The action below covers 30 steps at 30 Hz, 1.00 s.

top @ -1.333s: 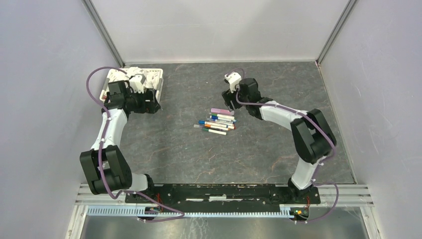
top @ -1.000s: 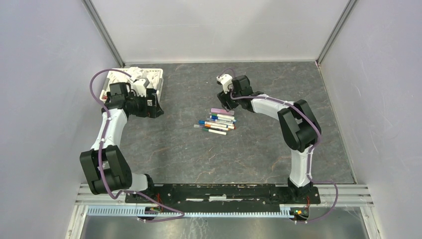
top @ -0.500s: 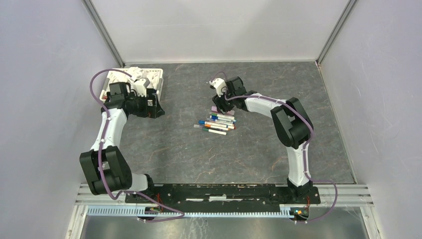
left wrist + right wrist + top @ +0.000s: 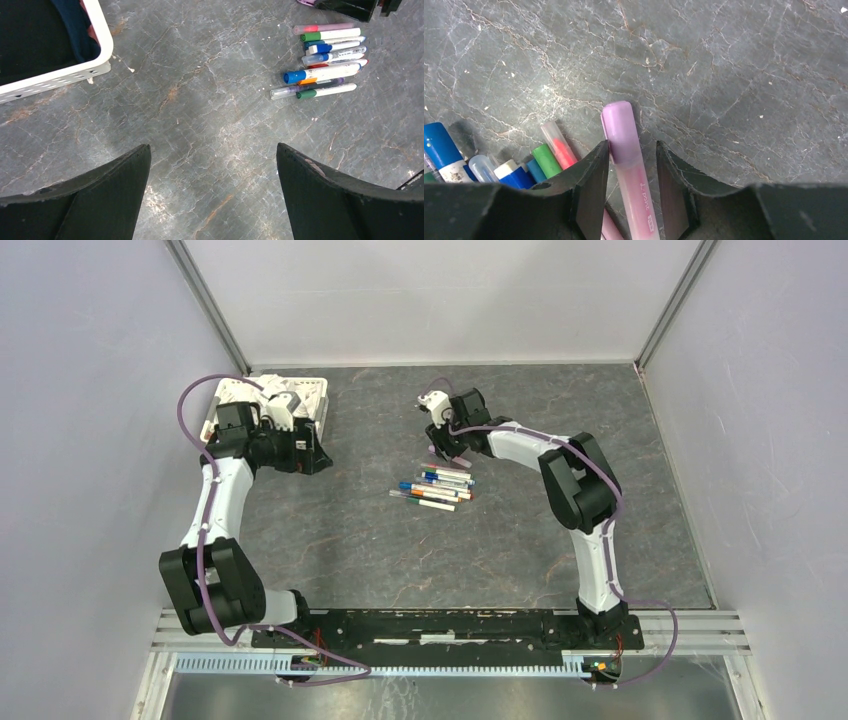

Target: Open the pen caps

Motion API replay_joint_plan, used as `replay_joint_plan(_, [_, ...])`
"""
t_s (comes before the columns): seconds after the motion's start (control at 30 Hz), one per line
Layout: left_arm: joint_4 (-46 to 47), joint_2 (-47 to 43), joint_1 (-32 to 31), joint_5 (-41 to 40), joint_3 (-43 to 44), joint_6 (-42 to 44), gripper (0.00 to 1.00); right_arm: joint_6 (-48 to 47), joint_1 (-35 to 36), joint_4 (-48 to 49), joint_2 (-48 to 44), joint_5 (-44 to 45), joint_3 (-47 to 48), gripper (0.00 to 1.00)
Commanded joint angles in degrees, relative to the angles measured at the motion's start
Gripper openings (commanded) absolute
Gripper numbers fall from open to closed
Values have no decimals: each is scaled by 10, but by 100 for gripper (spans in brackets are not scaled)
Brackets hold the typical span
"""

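Observation:
Several pens (image 4: 436, 487) lie side by side mid-table, caps on; they also show in the left wrist view (image 4: 325, 65). My right gripper (image 4: 440, 448) is low at the pile's far end. In the right wrist view my right gripper (image 4: 632, 144) is open and straddles the wide pink-purple pen (image 4: 634, 175) just below its purple cap (image 4: 620, 125). The left finger touches the pen and a small gap shows on the right. Green, blue and clear caps (image 4: 544, 157) lie to its left. My left gripper (image 4: 213, 147) is wide open and empty, hovering beside the basket.
A white plastic basket (image 4: 322, 405) with cloths stands at the back left, its corner in the left wrist view (image 4: 100, 45). Grey walls enclose the table on three sides. The right gripper's black body (image 4: 350, 5) shows just beyond the pens.
My right gripper has swung left and down from behind the pile onto the pink-purple pen, now straddling it. My left arm has barely moved.

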Motion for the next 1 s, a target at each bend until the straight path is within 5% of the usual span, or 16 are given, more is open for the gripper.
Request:
replay_joint_plan(0.0, [-13, -18, 0, 26, 20, 27, 100, 7, 1, -5, 17, 8, 30, 45])
replay_joint_plan(0.23, [-20, -26, -2, 39, 22, 31, 100, -5, 1, -26, 18, 29, 21, 42])
replay_joint_plan(0.53, [-21, -26, -13, 56, 28, 32, 100, -15, 0, 26, -65, 64, -114, 41])
replay_joint_plan(0.63, [-29, -27, -18, 62, 32, 37, 100, -22, 0, 33, -77, 71, -131, 34])
replay_joint_plan(0.83, [-43, -27, -30, 74, 32, 63, 100, -28, -1, 27, -73, 72, -107, 0])
replay_joint_plan(0.97, [-55, -26, -51, 82, 34, 96, 100, -30, 0, 1, -87, 53, -64, 0])
